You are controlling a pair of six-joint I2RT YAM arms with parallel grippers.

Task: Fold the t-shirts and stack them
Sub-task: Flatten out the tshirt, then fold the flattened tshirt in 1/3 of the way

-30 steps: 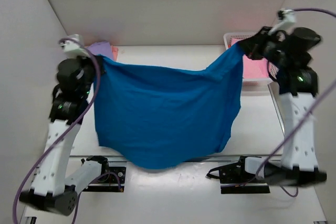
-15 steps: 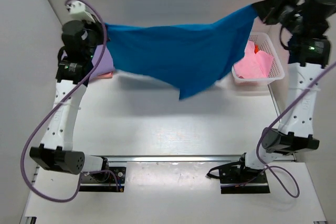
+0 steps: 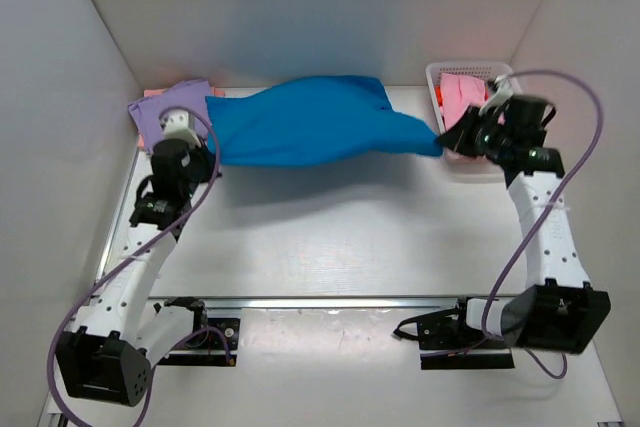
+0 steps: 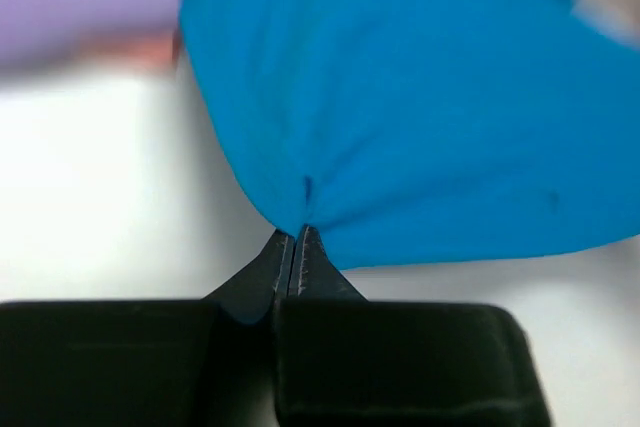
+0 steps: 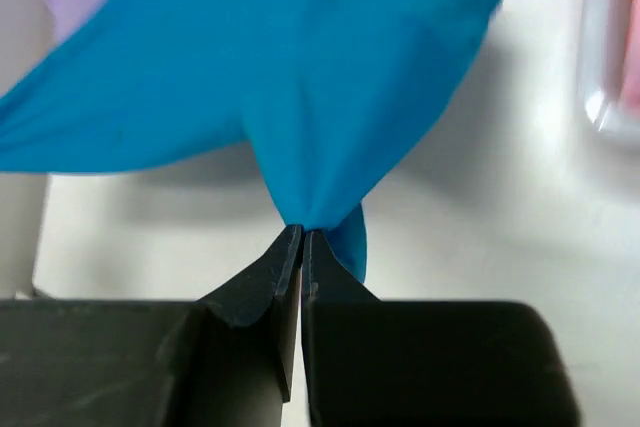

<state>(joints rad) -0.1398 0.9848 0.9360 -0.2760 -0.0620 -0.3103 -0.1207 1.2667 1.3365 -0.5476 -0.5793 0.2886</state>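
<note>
L jaws & R jaws are each pinching shut on a corner of the blue t-shirt [image 3: 310, 122], stretching it along bench's far edge, not yet folded. Lavender t-shirt [image 3: 160, 112] is lying at far-left corner, prob. done; pink t-shirt [image 3: 462, 97] is waiting in basket [image 3: 431, 75], far-right.

Left hand [image 3: 211, 158], right hand [image 3: 446, 137] pinched closed, arms outstretched.

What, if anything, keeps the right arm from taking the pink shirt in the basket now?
Probably not yet. The right gripper hangs by the basket, so the pink shirt looks within reach, but its jaws are shut on the blue shirt, which the left gripper also holds. It would need to release first.
</note>
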